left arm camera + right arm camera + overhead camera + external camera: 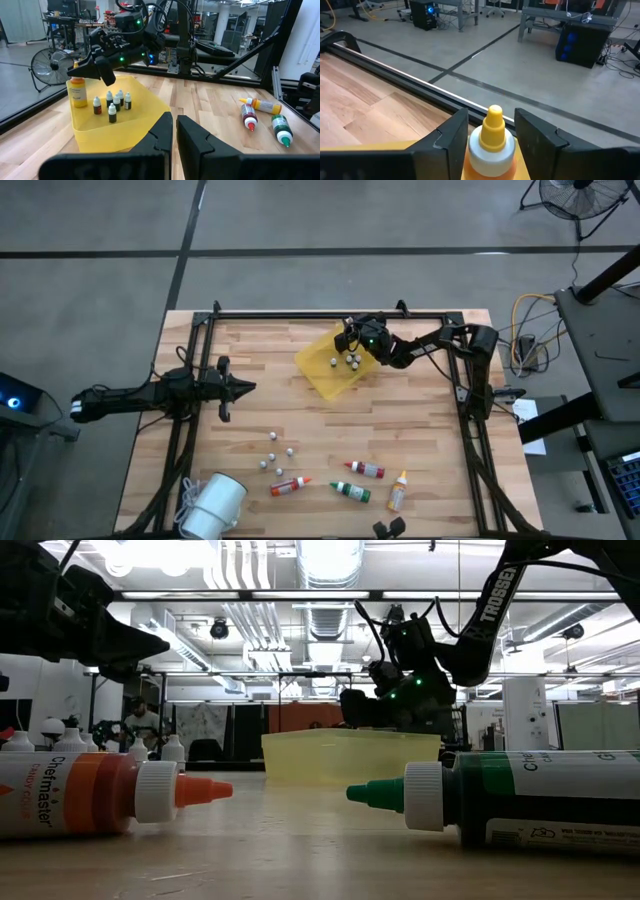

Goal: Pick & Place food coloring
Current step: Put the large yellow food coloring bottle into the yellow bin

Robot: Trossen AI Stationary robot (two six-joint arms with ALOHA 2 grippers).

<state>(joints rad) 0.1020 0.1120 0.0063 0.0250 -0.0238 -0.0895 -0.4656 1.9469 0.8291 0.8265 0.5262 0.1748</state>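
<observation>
Fingers first: your right fingers stand parted, 1 on each side of the yellow-capped food coloring bottle, close against its white collar. That bottle stands upright on the floor of the yellow tray, directly under those fingers, so you've got them straddling the cap over the tray. Just beside the fingers, inside the same tray, sit 6 small white-capped bottles, all upright and bunched together. Your left fingers are pressed together with nothing between them, hovering over bare table, aimed at the tray and well apart from it. Far from both sets of fingers, 4 more lie on their sides on the table: the red bottle, the green bottle, the orange bottle and 1 pale yellow bottle.
</observation>
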